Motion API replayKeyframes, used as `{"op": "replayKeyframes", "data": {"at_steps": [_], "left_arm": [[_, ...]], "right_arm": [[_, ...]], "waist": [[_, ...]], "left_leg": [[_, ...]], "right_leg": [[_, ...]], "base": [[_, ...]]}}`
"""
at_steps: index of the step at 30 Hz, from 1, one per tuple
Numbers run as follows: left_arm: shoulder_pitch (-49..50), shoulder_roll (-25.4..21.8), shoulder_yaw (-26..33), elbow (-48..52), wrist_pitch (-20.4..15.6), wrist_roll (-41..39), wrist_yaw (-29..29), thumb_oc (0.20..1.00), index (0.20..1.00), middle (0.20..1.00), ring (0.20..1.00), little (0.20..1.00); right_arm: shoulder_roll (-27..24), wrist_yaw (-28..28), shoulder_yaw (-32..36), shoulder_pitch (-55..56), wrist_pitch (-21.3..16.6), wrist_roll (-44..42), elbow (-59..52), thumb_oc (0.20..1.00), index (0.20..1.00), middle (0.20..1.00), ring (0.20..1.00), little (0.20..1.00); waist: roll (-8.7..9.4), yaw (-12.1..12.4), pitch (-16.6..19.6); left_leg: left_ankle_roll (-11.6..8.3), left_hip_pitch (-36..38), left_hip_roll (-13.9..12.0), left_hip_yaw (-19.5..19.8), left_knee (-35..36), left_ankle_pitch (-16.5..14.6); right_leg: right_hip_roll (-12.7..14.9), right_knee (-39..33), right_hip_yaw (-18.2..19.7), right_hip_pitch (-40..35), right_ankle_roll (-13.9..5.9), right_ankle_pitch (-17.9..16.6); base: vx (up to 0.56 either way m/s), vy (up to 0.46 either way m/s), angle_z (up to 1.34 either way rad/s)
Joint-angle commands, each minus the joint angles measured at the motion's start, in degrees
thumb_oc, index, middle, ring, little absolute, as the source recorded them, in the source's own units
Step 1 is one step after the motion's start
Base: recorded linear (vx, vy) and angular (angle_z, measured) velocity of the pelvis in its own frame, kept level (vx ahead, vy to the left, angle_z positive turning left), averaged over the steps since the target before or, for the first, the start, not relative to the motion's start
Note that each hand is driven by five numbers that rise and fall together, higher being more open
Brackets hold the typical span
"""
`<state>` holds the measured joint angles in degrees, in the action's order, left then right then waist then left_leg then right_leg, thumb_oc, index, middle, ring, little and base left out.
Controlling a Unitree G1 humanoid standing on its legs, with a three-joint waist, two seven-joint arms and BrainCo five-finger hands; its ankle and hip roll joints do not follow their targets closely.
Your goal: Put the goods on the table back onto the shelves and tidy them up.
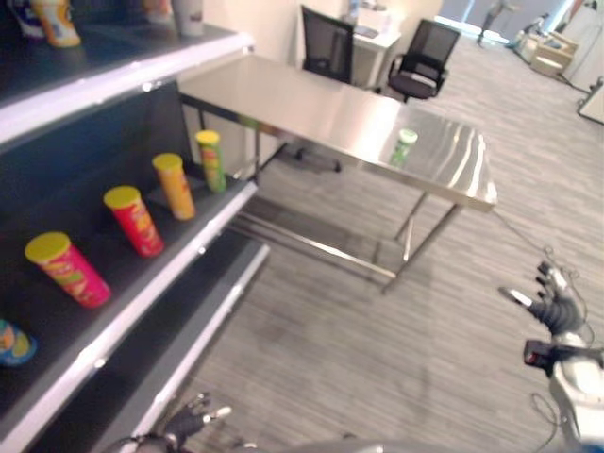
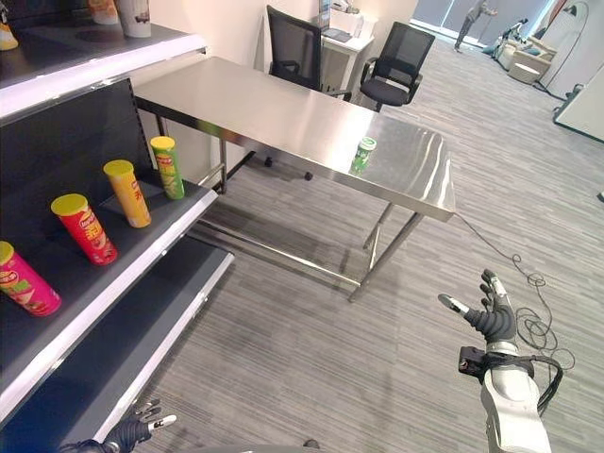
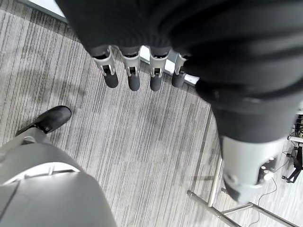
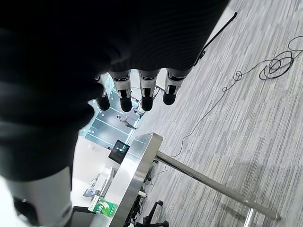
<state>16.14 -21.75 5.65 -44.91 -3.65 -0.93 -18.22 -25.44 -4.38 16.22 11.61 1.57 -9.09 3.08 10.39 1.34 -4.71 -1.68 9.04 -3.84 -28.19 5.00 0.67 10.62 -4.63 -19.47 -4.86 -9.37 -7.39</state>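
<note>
We found the shelves (image 2: 113, 274) along the left of the scene, dark boards with pale front edges. On the middle shelf stood a row of tube cans, each tilted back: a blue can nearest us, then a pink can with a yellow lid (image 2: 21, 279), a red can (image 2: 85, 227) beside it, then an orange-yellow can (image 2: 127, 192), then a green can with a yellow lid (image 2: 168, 167) at the far end. Cups (image 2: 132, 16) stood on the top shelf; we could not tell more about them.

The left hand (image 2: 142, 427) hung low beside the bottom shelf, above the grey carpet (image 2: 311, 349). In its wrist view the fingers (image 3: 131, 68) pointed straight out, spread loosely, and held nothing.

The steel table (image 2: 274, 118) stood further back, right of the shelves. One green can (image 2: 363, 155) stood upright on it, near the right-hand end, well apart from both hands.

Two black office chairs (image 2: 394, 64) stood behind the table.

The right hand (image 2: 489, 313) was raised over the carpet at the right, well short of the table. Its fingers (image 4: 144, 90) were splayed wide and empty.
</note>
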Motion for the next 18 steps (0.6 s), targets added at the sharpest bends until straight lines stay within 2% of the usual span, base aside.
{"op": "replayKeyframes", "data": {"at_steps": [1,5,7,8,9,10,11,12,13,14,15,18], "left_arm": [[-1.28,1.12,-0.26,-0.2,-1.96,1.28,-0.52,1.0,1.0,1.0,1.0,1.0],[-1.47,1.13,-1.41,1.86,-2.07,-0.43,-0.84,1.0,1.0,1.0,1.0,1.0],[-1.53,1.06,-2.68,2.98,-2.1,-0.8,-1.67,1.0,1.0,1.0,1.0,1.0],[-1.53,1.06,-2.68,2.98,-2.1,-0.8,-1.67,1.0,1.0,1.0,1.0,1.0],[-0.84,0.83,-4.82,4.65,-1.51,-0.96,-2.12,1.0,1.0,1.0,1.0,1.0],[-0.84,0.84,-4.83,4.66,-1.5,-0.97,-2.12,1.0,1.0,1.0,1.0,1.0],[-1.85,1.12,-5.97,3.27,-1.38,-0.94,-1.4,1.0,1.0,1.0,1.0,1.0],[-1.87,1.05,-6.28,3.34,-1.09,-0.99,-1.37,1.0,1.0,1.0,1.0,1.0],[-1.9,1.05,-6.29,3.34,-1.08,-1.0,-1.36,1.0,1.0,1.0,1.0,1.0],[-2.36,1.36,-5.73,2.45,-1.15,-0.42,-1.73,1.0,1.0,1.0,1.0,1.0],[-2.81,1.35,-6.18,1.79,-1.27,-0.17,-1.64,1.0,1.0,1.0,1.0,1.0],[-4.25,1.4,-6.45,1.01,-1.08,-0.1,-1.25,1.0,1.0,1.0,1.0,1.0]], "right_arm": [[-4.56,-0.61,1.85,-4.66,-3.58,0.54,0.19,1.0,1.0,1.0,1.0,1.0],[-4.55,-0.8,1.35,-4.0,-2.99,0.92,-2.31,1.0,1.0,1.0,1.0,1.0],[-4.74,-1.63,1.8,-3.73,-3.12,-0.25,-4.91,1.0,1.0,1.0,1.0,1.0],[-4.74,-1.63,1.79,-3.73,-3.12,-0.25,-4.91,1.0,1.0,1.0,1.0,1.0],[-5.61,-1.68,2.52,-3.01,-3.56,-1.68,-6.81,1.0,1.0,1.0,1.0,1.0],[-5.63,-1.67,2.53,-2.99,-3.55,-1.68,-6.82,1.0,1.0,1.0,1.0,1.0],[-6.63,-1.94,2.82,-3.12,-3.36,-1.85,-7.78,1.0,1.0,1.0,1.0,1.0],[-7.19,-2.21,3.11,-3.59,-3.08,-1.93,-7.65,1.0,1.0,1.0,1.0,1.0],[-7.19,-2.21,3.13,-3.61,-3.08,-1.93,-7.64,1.0,1.0,1.0,1.0,1.0],[-6.85,-2.32,3.42,-3.7,-3.06,-2.22,-8.4,1.0,1.0,1.0,1.0,1.0],[-7.11,-2.51,3.03,-4.02,-3.21,-2.16,-7.99,1.0,1.0,1.0,1.0,1.0],[-8.15,-3.28,2.1,-5.26,-3.72,-1.63,-8.03,1.0,1.0,1.0,1.0,1.0]], "waist": [[-2.63,1.49,0.22],[-2.91,1.27,-0.08],[-2.65,1.05,-1.76],[-2.65,1.05,-1.75],[-3.14,1.36,-4.78],[-3.28,1.21,-4.73],[-3.36,2.06,-6.69],[-3.61,2.55,-7.04],[-3.51,2.41,-6.93],[-4.99,2.09,-6.48],[-5.55,2.32,-6.36],[-5.92,2.94,-6.49]], "left_leg": [[-3.02,0.1,-4.04,5.47,0.0,0.52],[-4.11,0.27,-6.02,5.83,-0.66,1.42],[-5.5,-4.47,-9.05,7.59,-12.24,-0.4],[-5.5,-4.48,-9.05,7.59,-12.25,-0.4],[-6.5,-10.78,-12.36,12.31,-25.11,3.38],[-6.55,-11.11,-12.54,12.58,-25.5,3.21],[-6.48,-16.26,-9.92,18.51,-28.7,5.42],[-6.13,-18.4,-8.8,19.69,-25.15,4.7],[-6.06,-18.47,-8.61,19.74,-24.84,4.97],[-7.31,-19.73,-12.63,15.3,-10.12,11.05],[-7.57,-20.32,-13.14,14.27,-6.05,12.6],[-8.35,-21.6,-13.88,12.35,-0.18,14.12]], "right_leg": [[2.55,7.75,-2.34,1.21,-2.91,-1.05],[-0.1,5.88,-1.57,0.23,-0.72,2.79],[-2.22,5.71,-1.38,-0.3,1.62,4.79],[-2.22,5.71,-1.39,-0.29,1.62,4.79],[-5.05,5.11,-0.58,-2.62,4.65,6.56],[-5.21,5.08,-0.75,-2.61,4.7,6.56],[-5.56,5.04,-0.71,-3.25,5.43,7.65],[-5.74,4.43,-0.77,-3.93,5.12,7.86],[-5.61,4.39,-0.91,-3.8,5.1,7.8],[-7.3,3.4,-0.98,-5.06,4.34,8.61],[-7.35,3.59,-0.86,-5.17,4.17,8.91],[-7.19,4.13,-0.46,-5.98,3.54,10.32]], "base": [[-0.01,-0.041,-0.12],[0.05,-0.152,-0.05],[0.02,-0.257,0.07],[0.0,-0.295,0.16],[0.0,-0.211,0.2],[0.01,-0.277,0.35],[0.05,-0.074,0.48],[0.05,-0.072,0.31],[0.29,0.047,0.0],[0.34,0.078,-0.15],[0.34,0.078,0.03],[0.23,0.049,-0.04]]}}
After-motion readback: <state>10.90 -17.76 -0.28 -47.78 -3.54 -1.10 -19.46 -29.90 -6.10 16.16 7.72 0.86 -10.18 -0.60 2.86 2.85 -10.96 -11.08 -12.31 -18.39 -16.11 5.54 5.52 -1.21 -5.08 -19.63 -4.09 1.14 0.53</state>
